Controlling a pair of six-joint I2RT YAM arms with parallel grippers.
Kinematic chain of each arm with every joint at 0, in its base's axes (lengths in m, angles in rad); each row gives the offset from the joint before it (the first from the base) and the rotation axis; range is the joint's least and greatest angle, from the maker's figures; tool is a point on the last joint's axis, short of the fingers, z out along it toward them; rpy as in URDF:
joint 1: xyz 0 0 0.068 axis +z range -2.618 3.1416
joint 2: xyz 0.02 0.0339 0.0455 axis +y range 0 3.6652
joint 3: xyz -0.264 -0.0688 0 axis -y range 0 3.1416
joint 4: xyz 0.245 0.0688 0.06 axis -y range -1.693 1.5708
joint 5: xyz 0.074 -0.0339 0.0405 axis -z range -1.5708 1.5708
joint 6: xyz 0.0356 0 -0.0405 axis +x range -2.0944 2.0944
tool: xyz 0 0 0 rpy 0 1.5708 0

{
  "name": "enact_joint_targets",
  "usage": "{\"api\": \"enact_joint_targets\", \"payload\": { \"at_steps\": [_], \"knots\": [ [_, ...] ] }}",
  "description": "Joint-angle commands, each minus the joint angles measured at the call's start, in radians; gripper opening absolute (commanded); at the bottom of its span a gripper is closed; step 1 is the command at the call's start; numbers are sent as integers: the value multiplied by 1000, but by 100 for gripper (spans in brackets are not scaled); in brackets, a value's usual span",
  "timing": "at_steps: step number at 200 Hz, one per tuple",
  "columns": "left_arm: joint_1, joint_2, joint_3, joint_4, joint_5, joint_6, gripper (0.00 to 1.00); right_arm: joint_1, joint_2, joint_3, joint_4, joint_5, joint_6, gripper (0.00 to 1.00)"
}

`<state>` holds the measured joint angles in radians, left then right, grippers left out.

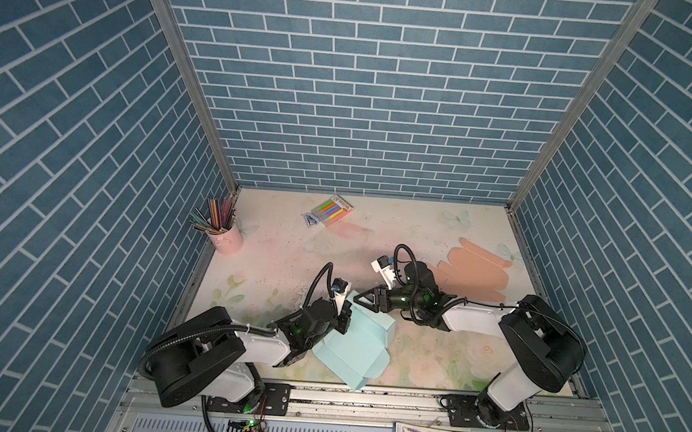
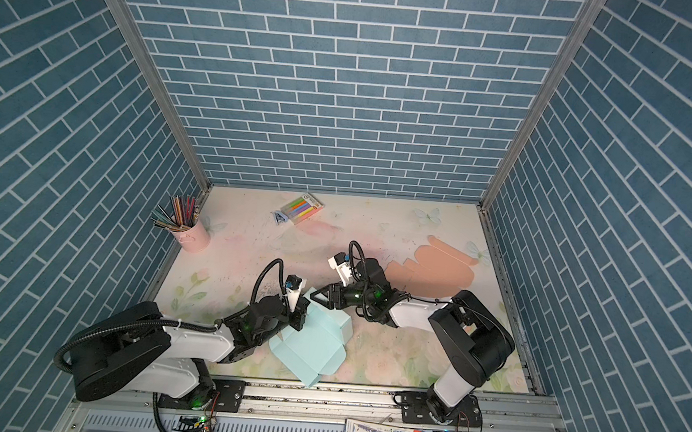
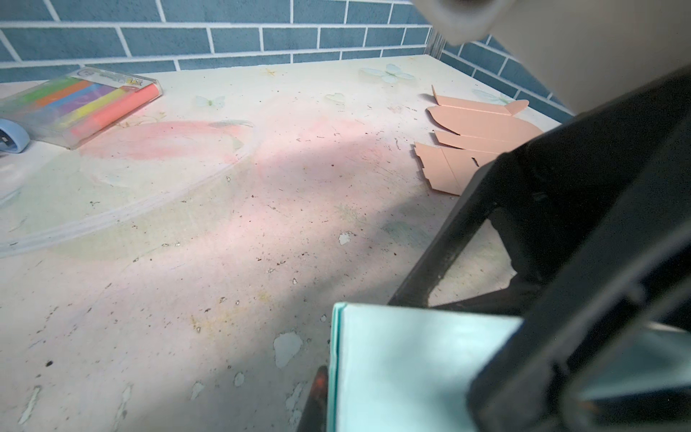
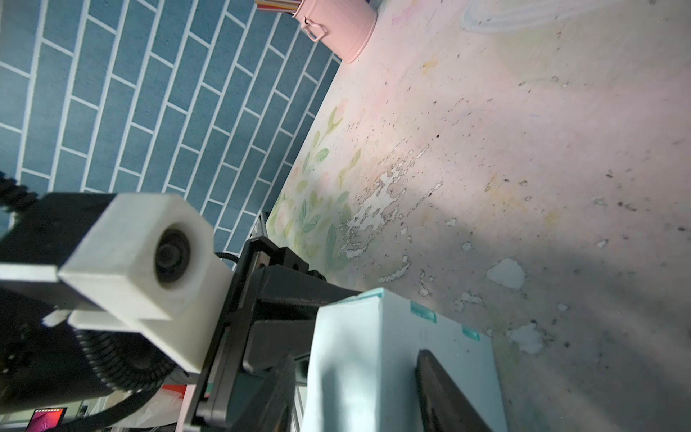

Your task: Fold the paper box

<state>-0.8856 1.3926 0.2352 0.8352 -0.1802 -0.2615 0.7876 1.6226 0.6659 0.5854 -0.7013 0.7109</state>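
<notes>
Hiding part of paper box, left pincer clamped on it; right pincer astride, grip unclear.

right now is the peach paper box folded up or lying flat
Flat, unfolded: in both top views the peach paper box lies spread on the table with flaps out and no walls raised.

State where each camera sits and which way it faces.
Both top views: high above the front edge, looking down; both arms show, left gripper and right gripper at the paper box.
Left wrist: on the left arm, facing the back wall; its fingers pinch the box.
Right wrist: on the right arm, facing the left wall and pencil cup; its fingers straddle the box.
Shared: all show the box.
</notes>
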Motion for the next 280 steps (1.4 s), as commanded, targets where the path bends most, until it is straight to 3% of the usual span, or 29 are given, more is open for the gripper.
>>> {"api": "enact_joint_targets", "payload": {
  "at_steps": [1, 57, 114, 188, 245, 280],
  "knots": [
    [10, 31, 6, -12, -90, -15, 12, 75, -40, -36, -33, -164, 70, 52],
    [7, 31, -2, -21, -84, -12, 18, 75, -76, -21, -148, -74, 3, 53],
    [-11, 11, -22, -48, -94, 0, 32, 74, -117, 60, -402, 85, -134, 60],
    [-28, -50, -86, -78, -100, -20, 39, 73, -166, 114, -523, 156, -189, 69],
    [-36, -209, -132, -192, -82, -59, 47, 107, -168, 205, -658, 230, -267, 80],
    [-38, -257, -24, -478, -112, -186, 52, 155, -124, 301, -816, 350, -334, 85]
  ]
}}
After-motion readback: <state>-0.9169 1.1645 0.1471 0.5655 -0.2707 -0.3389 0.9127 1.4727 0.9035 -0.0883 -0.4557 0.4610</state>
